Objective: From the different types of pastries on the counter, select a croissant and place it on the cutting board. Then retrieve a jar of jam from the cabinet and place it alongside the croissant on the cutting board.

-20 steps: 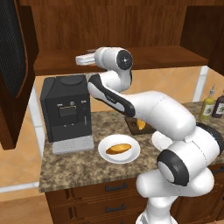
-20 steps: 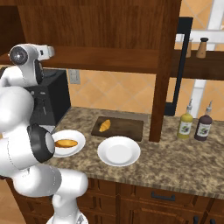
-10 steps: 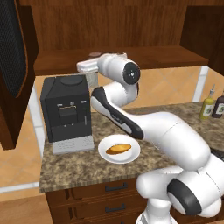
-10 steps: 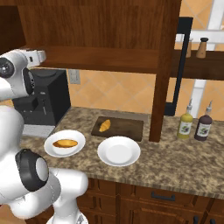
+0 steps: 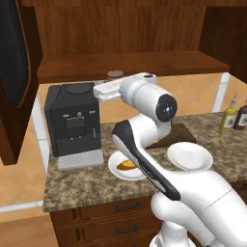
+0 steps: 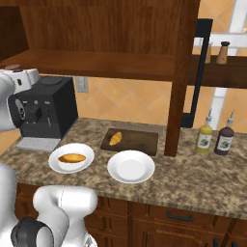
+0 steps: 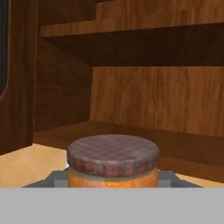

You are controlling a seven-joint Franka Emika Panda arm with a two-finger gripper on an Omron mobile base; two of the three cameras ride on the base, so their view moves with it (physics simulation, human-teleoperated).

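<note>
My gripper (image 7: 112, 180) is shut on the jar of jam (image 7: 113, 159), an orange jar with a dark brown lid, held in front of the cabinet shelf (image 7: 144, 140). In the left base view the gripper (image 5: 111, 83) hangs just right of the coffee machine's top with the jar's lid (image 5: 115, 74) showing over it. In the right base view the gripper (image 6: 15, 73) is at the far left. The croissant (image 6: 115, 138) lies on the left part of the cutting board (image 6: 140, 141). The arm hides much of the cutting board (image 5: 179, 133) in the left base view.
A black coffee machine (image 5: 72, 120) stands to the left of the hand in the left base view. The longer loaf (image 6: 71, 158) lies on a white plate (image 6: 55, 166), beside an empty plate (image 6: 130, 166). Two bottles (image 6: 205, 137) stand at the right. The cabinet door (image 5: 17, 72) hangs open to the left.
The hand has come down and away from the cabinet shelf with the jar still in it. The arm's elbow has swung round.
</note>
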